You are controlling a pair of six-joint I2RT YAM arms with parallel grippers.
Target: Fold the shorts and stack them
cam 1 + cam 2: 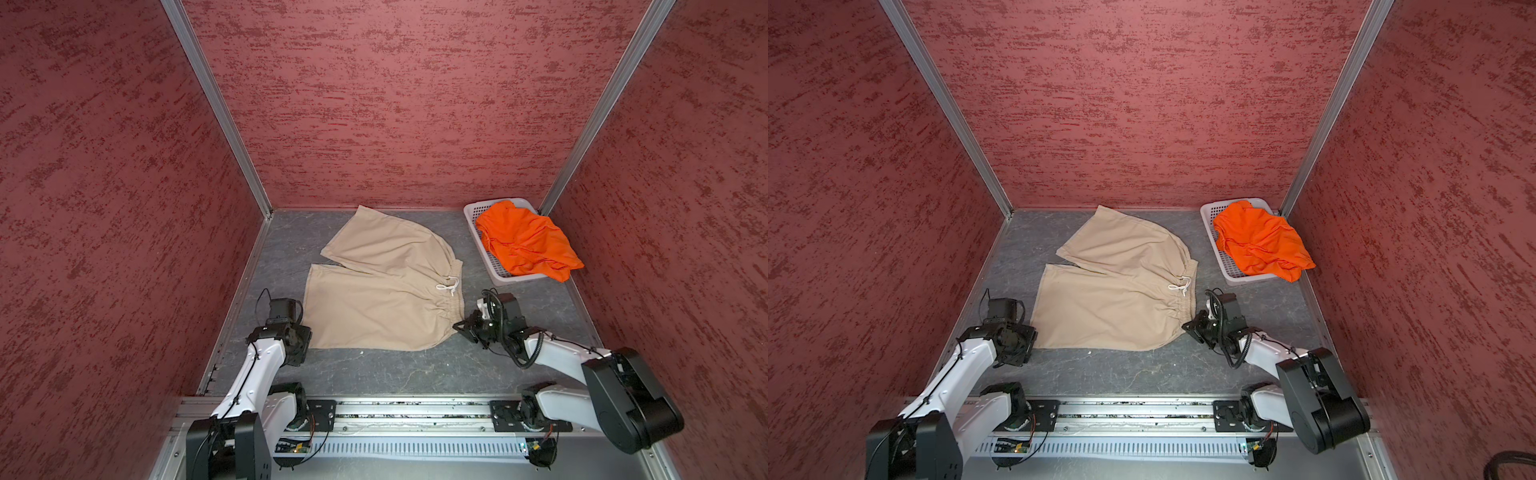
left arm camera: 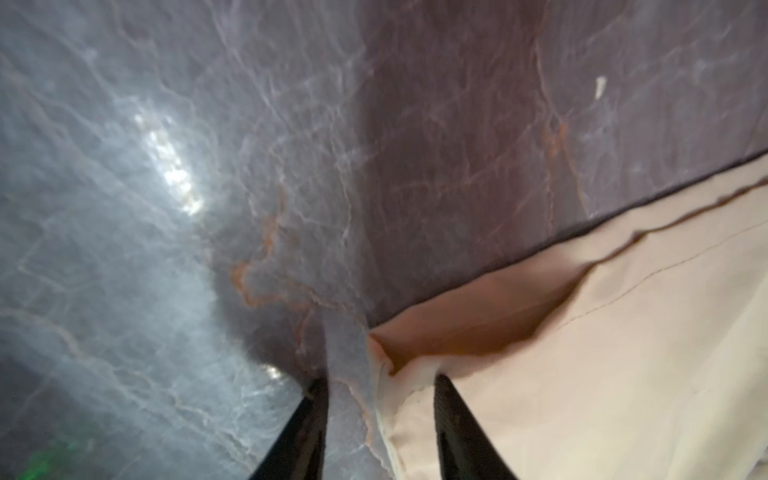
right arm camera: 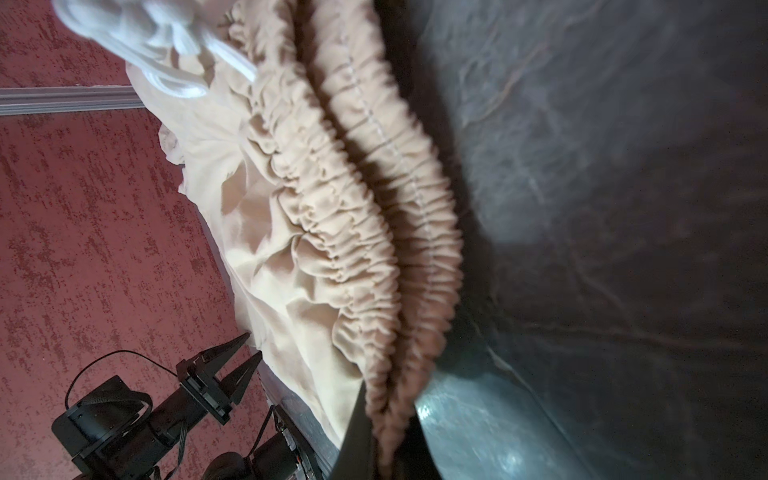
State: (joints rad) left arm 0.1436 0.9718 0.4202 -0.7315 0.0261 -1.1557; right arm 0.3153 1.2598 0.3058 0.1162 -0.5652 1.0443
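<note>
The beige shorts point(image 1: 382, 299) point(image 1: 1113, 307) lie spread flat on the grey table, waistband to the right and legs to the left. Their white drawstring point(image 1: 449, 286) rests on the waistband. My right gripper point(image 1: 457, 326) point(image 3: 388, 399) is shut on the gathered waistband at its near end. My left gripper point(image 2: 380, 378) point(image 3: 253, 344) sits at the near-left hem corner, open. One fingertip point(image 2: 318, 384) is over bare table, and the hem corner point(image 2: 399, 374) lies between the jaws. The orange shorts point(image 1: 528, 241) point(image 1: 1262, 241) lie crumpled in the basket.
A white perforated basket point(image 1: 471, 216) point(image 1: 1208, 212) stands at the back right corner, and the orange cloth hangs over its right rim. Red textured walls close in the left, back and right. A metal rail point(image 1: 415, 411) with both arm bases runs along the front.
</note>
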